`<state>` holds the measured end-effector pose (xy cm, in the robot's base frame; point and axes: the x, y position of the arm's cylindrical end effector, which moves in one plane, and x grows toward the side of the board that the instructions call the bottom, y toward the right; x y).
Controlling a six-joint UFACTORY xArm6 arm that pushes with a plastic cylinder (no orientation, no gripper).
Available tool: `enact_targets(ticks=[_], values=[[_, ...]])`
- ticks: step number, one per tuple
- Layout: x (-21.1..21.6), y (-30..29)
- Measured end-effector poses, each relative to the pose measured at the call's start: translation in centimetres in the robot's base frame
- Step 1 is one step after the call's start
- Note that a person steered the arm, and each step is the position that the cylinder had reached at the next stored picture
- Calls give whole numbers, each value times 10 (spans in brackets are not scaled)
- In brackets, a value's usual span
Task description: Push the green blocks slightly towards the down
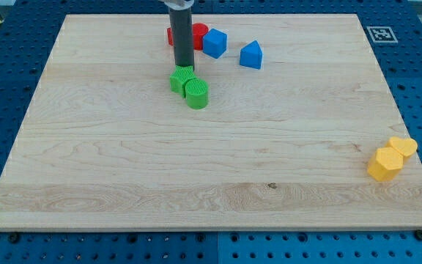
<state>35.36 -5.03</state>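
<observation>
Wooden board (211, 169) on blue pegboard; two green blocks (189, 86) touching, upper centre-left of frame. My tip (184, 66), a bare rod gripping nothing, sits at their top edge. Red block (197, 34) behind rod.

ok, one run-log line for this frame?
tip: at top edge of green blocks | green blocks: touching pair, upper centre-left | red block: partly behind rod | push down: pending

My tip (184, 67) touches the upper block (181, 78), its neighbour (196, 93) lower right.
</observation>
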Motion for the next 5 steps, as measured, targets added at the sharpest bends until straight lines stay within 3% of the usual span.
enact_targets(ticks=[4, 5], values=[[32, 6], [32, 55]])
